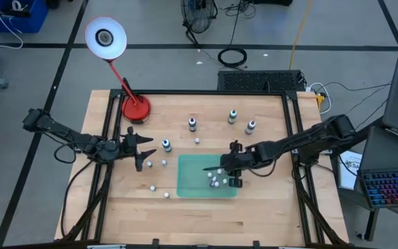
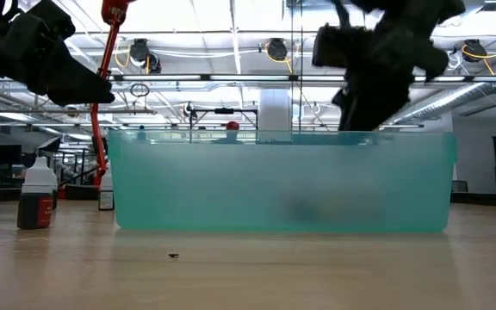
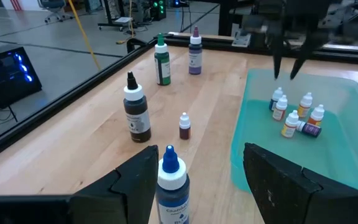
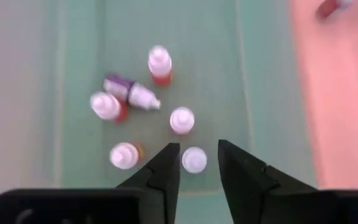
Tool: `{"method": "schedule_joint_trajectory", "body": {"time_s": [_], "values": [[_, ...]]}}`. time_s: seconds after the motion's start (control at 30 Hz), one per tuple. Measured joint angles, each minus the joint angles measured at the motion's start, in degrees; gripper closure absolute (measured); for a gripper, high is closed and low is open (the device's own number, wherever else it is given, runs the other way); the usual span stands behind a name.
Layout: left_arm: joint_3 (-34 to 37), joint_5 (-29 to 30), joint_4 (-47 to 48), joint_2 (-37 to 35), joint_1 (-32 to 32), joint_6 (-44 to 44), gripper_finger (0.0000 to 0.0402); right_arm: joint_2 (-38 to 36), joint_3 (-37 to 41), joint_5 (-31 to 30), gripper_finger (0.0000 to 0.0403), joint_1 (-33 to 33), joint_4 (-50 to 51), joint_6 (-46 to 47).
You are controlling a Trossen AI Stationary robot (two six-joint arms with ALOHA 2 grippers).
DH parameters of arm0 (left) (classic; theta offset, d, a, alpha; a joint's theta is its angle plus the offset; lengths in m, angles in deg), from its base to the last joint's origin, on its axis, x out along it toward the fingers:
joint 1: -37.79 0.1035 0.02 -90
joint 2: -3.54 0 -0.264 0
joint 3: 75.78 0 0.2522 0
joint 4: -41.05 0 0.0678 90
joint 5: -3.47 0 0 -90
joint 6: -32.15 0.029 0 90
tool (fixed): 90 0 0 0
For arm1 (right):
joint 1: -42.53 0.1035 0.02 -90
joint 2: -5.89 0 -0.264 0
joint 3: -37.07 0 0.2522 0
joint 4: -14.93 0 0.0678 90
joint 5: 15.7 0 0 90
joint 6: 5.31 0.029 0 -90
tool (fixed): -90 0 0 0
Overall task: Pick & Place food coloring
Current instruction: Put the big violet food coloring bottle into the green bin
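Several tiny white-capped food coloring bottles (image 4: 182, 120) are in the green tray (image 1: 192, 173); most stand upright and a purple one (image 4: 132, 93) lies on its side. My right gripper (image 4: 194, 165) hangs open above them, pointing down. One upright bottle (image 4: 194, 159) shows between its fingertips, but the left wrist view shows those fingers (image 3: 277, 67) above the caps. My left gripper (image 3: 197, 171) waits open left of the tray, with a blue-capped bottle (image 3: 169, 180) standing just ahead of its fingers.
Taller bottles (image 1: 192, 124), (image 1: 233, 116), (image 1: 251, 126) stand on the far part of the table. More tiny bottles (image 1: 164, 163), (image 1: 153, 187) stand loose on the wood left of the tray. A red lamp base (image 1: 135, 108) sits at the far left.
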Motion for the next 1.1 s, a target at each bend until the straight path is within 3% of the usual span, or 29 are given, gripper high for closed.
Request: {"method": "schedule_joint_trajectory", "body": {"time_s": [0.23,0.47,0.6,0.77,1.1], "values": [[0.0,0.01,-0.02,0.0,-0.01,0.0,0.0165,-12.76,-0.04,-7.96,0.0274,-3.85,11.01,1.79],[0.01,0.02,-0.04,-0.02,-0.01,0.0,0.0165,-20.76,-0.04,-10.73,0.0182,-17.68,26.61,4.49],[0.01,0.02,-0.04,-0.01,-0.01,0.0,0.0165,-20.09,-0.04,-9.06,0.0147,-26.08,29.02,3.1],[0.02,0.0,-0.02,0.0,-0.02,0.0,0.0165,-16.62,-0.04,-3.51,0.0139,-33.45,27.77,-1.36],[0.02,0.02,-0.04,-0.02,0.0,0.0,0.0165,-6.58,-0.07,-2.72,0.0143,-39.35,24.84,-7.74]]}}
